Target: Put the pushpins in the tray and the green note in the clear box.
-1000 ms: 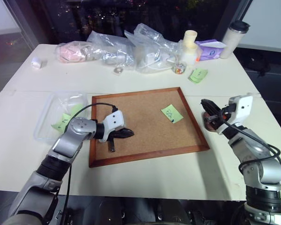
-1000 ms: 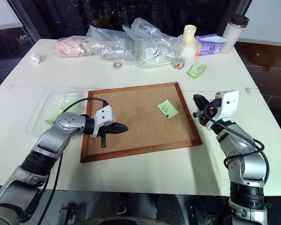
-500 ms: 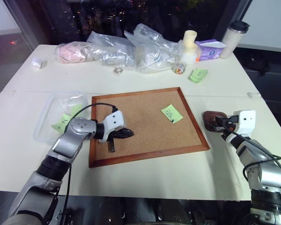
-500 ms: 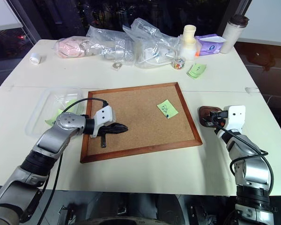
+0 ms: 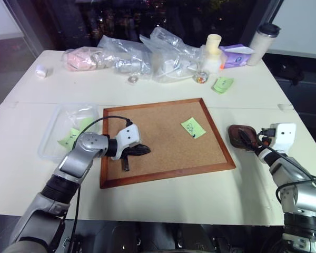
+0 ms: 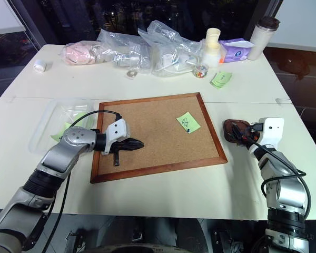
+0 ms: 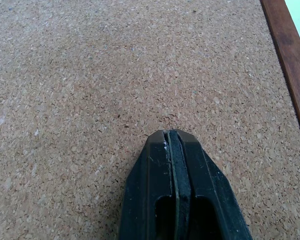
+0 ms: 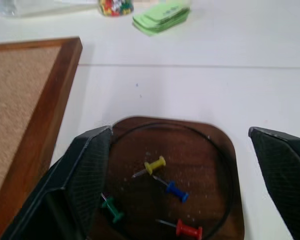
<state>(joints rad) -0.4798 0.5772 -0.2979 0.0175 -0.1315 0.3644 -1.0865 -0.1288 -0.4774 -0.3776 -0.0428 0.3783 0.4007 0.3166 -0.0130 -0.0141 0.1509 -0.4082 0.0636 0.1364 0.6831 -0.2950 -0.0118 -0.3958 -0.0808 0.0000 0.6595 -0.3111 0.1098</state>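
On the cork board [image 5: 163, 139], green note [image 5: 193, 127] scribble unreadable; left pincer [image 7: 173, 145] pressed together, right pincer [image 8: 190, 165] spread wide

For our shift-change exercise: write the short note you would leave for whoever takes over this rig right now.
Left claw: shut, empty, resting over the cork board.
Right claw: open, above the tray.
Done: four pushpins lie in the tray, yellow, blue, green and red.
Left: one green note is on the board, a pin at its corner. The clear box beside the board already holds green slips.
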